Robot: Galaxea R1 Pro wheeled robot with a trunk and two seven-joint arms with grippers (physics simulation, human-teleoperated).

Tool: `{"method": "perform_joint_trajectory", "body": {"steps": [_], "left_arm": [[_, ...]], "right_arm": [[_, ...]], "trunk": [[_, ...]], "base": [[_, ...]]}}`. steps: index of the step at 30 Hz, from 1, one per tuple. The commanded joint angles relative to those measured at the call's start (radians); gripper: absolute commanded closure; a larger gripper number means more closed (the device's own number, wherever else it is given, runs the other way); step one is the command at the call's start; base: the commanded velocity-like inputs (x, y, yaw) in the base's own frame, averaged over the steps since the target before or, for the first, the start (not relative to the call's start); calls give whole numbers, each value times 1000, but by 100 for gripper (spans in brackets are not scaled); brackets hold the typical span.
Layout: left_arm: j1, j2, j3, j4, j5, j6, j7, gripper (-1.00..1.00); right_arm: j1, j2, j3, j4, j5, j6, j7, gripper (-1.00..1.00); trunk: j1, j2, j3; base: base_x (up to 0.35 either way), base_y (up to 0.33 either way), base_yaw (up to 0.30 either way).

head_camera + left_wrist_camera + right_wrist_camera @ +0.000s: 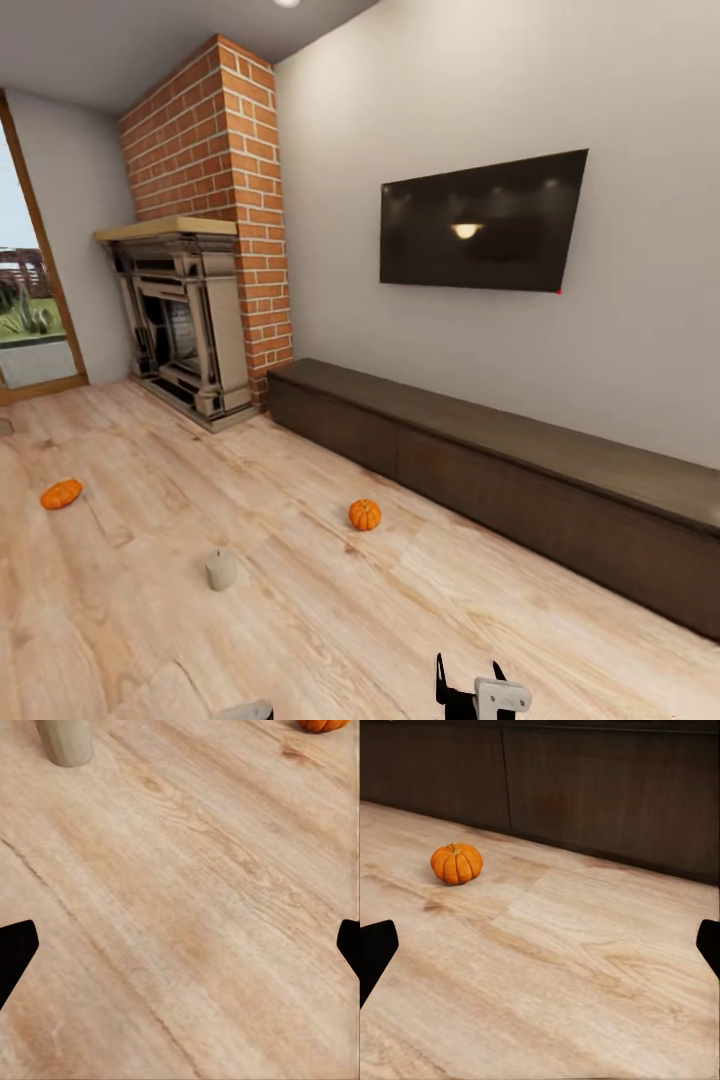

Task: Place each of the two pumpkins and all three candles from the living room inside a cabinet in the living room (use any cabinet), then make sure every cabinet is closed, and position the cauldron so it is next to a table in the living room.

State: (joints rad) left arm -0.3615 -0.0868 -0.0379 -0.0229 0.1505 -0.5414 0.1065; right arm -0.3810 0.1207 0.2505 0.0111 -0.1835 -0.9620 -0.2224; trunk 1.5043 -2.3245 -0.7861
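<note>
Pale wood floor (300, 620) runs under me, and nearest in the head view is my right gripper (470, 680), low at the frame's bottom edge. Both wrist views show their fingertips spread wide at the frame edges with only bare planks between them, so I read both claws as fully open and empty.

A little further out stands a candle (221, 569), upright on the floor. Beyond it sits the nearer pumpkin (365, 514), just short of the cabinet (520, 470), whose drawer fronts all look shut. A second pumpkin (61, 493) lies well apart, off to my left. Past everything stand the fireplace (185, 320) with its brick chimney, and the wall-mounted TV (480, 222).

I judge this as the approach stage: nothing collected yet. The next move calls for closing on the nearer pumpkin with the right arm, and a drawer must come open before anything goes in.

The right wrist view gives me that pumpkin (457, 863) against the cabinet's dark front (607, 795), clearer than the head view does. The left wrist view catches the candle's base (67, 741) and a sliver of the pumpkin (324, 724).
</note>
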Motion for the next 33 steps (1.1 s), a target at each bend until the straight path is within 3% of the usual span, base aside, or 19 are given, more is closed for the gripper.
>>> {"method": "perform_joint_trajectory", "body": {"steps": [1, 13, 33], "left_arm": [[0, 0, -5, 0, 6, -3, 2, -100], [0, 1, -5, 0, 6, -3, 2, -100], [0, 1, -5, 0, 6, -5, 2, -100]], "right_arm": [[-1, 0, 9, 1, -9, -3, -1, -100], [-1, 0, 9, 1, -10, -3, -2, -100], [-1, -2, 7, 1, -10, -1, -2, -100]], "trunk": [[0, 0, -1], [0, 0, 3], [0, 0, 10]], "base": [[9, 5, -300], [10, 26, -300], [187, 263, -300]]}}
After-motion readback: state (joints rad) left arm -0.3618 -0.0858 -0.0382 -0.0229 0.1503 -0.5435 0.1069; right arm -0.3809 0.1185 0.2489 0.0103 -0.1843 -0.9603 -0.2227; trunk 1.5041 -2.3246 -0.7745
